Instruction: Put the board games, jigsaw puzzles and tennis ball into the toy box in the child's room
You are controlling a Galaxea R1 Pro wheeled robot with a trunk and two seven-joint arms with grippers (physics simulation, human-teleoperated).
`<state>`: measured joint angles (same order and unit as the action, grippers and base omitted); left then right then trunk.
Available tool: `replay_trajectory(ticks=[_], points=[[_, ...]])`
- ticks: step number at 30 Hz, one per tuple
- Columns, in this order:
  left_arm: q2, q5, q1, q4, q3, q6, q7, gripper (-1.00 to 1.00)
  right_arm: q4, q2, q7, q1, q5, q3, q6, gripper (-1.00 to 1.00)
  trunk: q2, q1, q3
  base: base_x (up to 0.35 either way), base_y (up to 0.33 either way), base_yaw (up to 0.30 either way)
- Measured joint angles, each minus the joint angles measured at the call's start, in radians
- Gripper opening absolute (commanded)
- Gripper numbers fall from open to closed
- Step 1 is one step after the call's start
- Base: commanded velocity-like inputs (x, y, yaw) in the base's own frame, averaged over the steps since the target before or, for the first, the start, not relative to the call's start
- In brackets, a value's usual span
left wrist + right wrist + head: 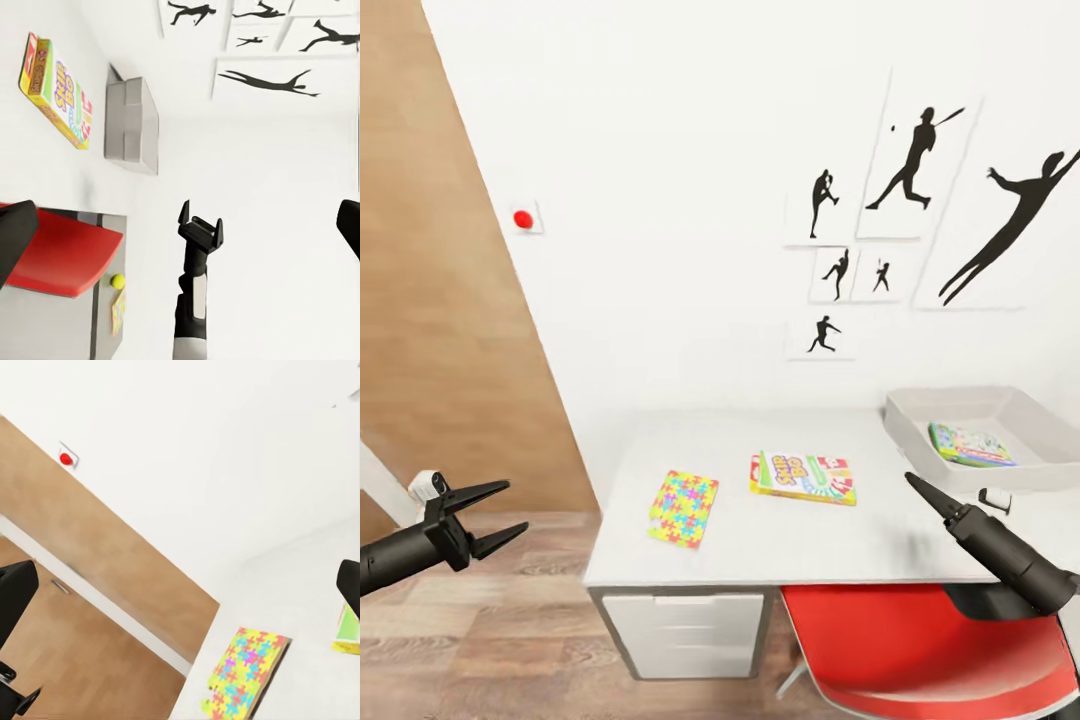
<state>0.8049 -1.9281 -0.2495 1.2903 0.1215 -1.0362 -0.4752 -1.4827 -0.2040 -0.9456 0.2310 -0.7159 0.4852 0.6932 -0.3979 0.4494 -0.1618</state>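
Head view: jigsaw puzzle [683,507], board game [804,477] on table [760,545].

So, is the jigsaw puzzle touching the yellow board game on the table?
Apart. In the head view, the jigsaw puzzle and the yellow board game both lie flat on the table, with a bare white strip of tabletop between them.
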Motion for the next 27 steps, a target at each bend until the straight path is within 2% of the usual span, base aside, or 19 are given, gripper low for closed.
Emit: replay_trajectory(ticks=[8, 27], points=[[0.000, 0.000, 0.000, 0.000, 0.001, 0.000, 0.000, 1.00, 0.000, 0.000, 0.002, 0.000, 0.001, -0.001, -0.001, 1.00, 0.000, 0.000, 0.008, -0.005, 0.157, 0.238], [-0.002, 0.001, 0.000, -0.001, 0.002, 0.000, 0.001, 1.00, 0.000, 0.002, 0.002, 0.000, 0.001, -0.003, -0.002, 1.00, 0.000, 0.000, 0.029, -0.001, 0.011, 0.236]])
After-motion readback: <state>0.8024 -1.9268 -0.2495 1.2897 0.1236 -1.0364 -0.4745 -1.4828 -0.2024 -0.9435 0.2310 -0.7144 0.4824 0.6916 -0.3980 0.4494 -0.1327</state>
